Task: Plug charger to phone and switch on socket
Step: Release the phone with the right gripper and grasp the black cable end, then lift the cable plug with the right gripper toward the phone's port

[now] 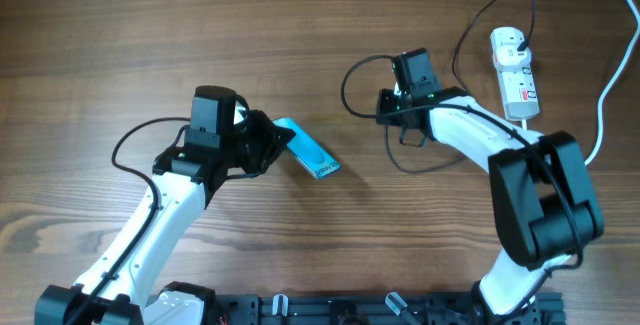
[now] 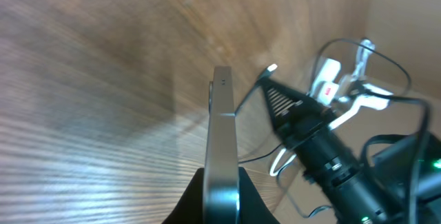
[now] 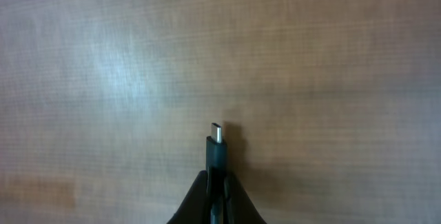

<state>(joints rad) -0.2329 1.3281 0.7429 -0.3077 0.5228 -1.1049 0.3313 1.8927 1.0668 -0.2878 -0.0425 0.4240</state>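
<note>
Right wrist view: the right end effector (image 3: 216,191) is closed on the charger (image 3: 216,145), a long thin black cable ending in a small black plug with a silvery tip. It pinches the plug just behind that tip, so the connector sticks out bare toward 12 o'clock, free of the fingers and ready to enter a port. Beyond it lies only the brown wood-grain surface (image 3: 103,58). The phone is not in this view, so I judge that plug and port are not yet lined up.

In the left wrist view, the left end effector (image 2: 222,200) is clamped on one end of the phone (image 2: 222,127), a thin rectangular smartphone with a turquoise screen, seen here edge-on. It seems to be held up off the surface, which leaves the far end clear for the plug. I cannot tell whether the port is on that end.

From overhead, the phone's free end points to about 4 o'clock, with the plug near it at roughly 2 o'clock but clearly apart. The cable's slack loops loosely around the right arm.

The socket (image 1: 515,73), a white oblong power strip with red markings, lies well apart at 3 o'clock from the right end effector. Its thick white cord (image 1: 607,90) runs off toward 1 o'clock. Neither end effector is at the strip, so the switching step likely remains to be done.
</note>
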